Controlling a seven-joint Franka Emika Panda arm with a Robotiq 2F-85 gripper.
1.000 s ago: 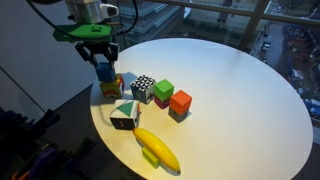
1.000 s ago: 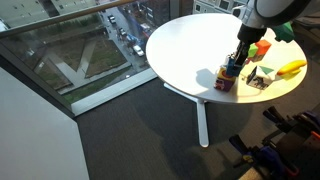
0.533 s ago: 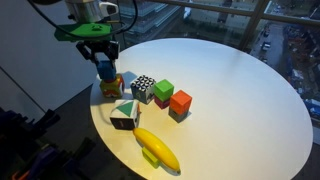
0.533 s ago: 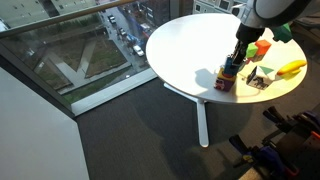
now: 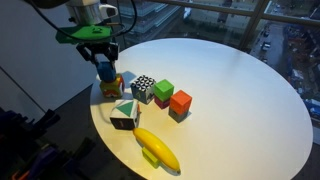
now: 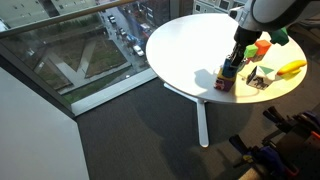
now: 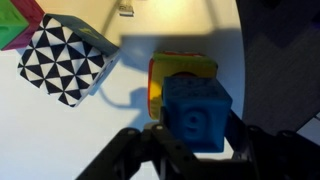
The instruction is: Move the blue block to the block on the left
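My gripper (image 5: 104,66) is shut on the blue block (image 7: 196,112), which fills the space between the fingers (image 7: 243,140) in the wrist view. The blue block (image 5: 104,70) hangs just above the multicoloured block (image 5: 110,86) at the left end of the row on the white round table (image 5: 230,90). In the wrist view the yellow-and-red top of that block (image 7: 170,72) shows directly under the blue block. In an exterior view the gripper (image 6: 232,65) stands over the same block (image 6: 224,83) near the table's edge.
A black-and-white patterned block (image 5: 143,88), a green block (image 5: 163,91) and an orange block (image 5: 180,102) sit in a row beside it. A green-white block (image 5: 124,114) and a yellow banana (image 5: 157,148) lie nearer the front. The table edge is close to the stack.
The gripper with the blue block has come down very slightly; otherwise nothing has visibly moved.
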